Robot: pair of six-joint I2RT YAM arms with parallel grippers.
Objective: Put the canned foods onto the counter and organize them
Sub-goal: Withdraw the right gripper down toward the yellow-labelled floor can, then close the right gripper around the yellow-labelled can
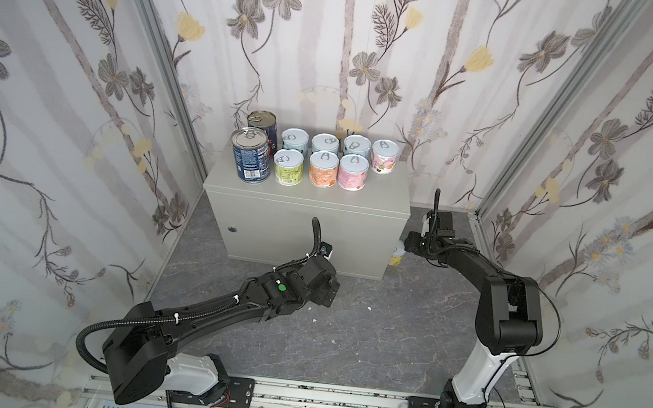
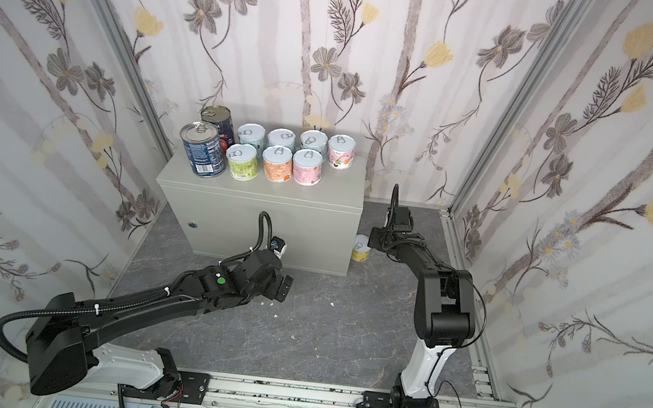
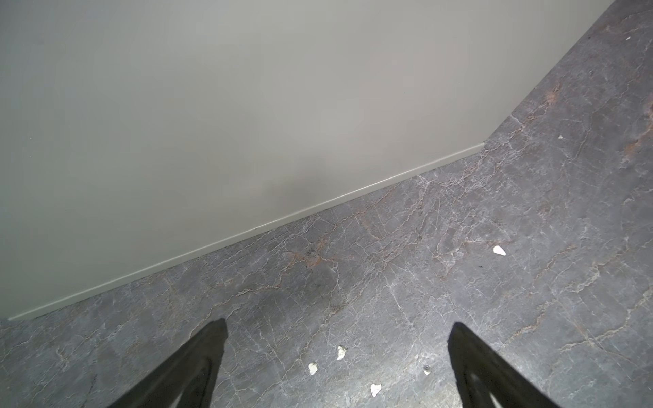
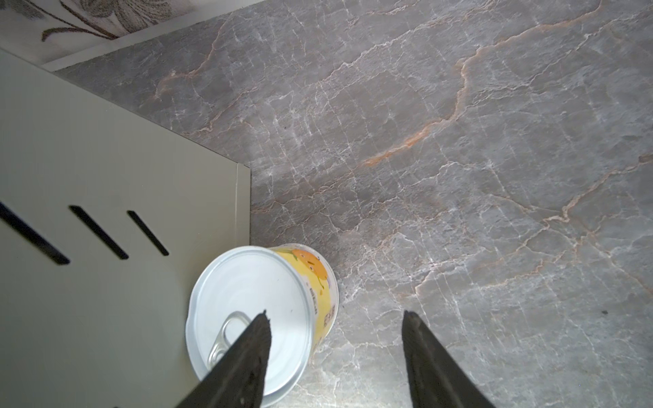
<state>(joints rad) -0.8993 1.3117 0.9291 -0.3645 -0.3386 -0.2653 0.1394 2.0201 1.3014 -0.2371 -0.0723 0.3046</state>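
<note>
The counter (image 1: 380,190) is a light grey metal box with a small round lock on its front. Two tall dark blue cans (image 1: 249,160) and several short pastel cans (image 1: 323,169) stand in two rows on its top. One yellow short can (image 2: 360,248) stands upright on the floor against the counter's right side. In the right wrist view my right gripper (image 4: 335,312) hangs open above that yellow can (image 4: 261,311). One fingertip is over the lid by the pull tab and the other is over bare floor. My left gripper (image 3: 340,321) is open over the floor before the counter's front.
The floor (image 1: 364,335) is dark grey marble with small white chips (image 3: 499,250) near my left gripper. Flowered walls close in the back and both sides. The counter's right side has vent slots (image 4: 99,231). A metal rail (image 1: 335,403) carries both arm bases.
</note>
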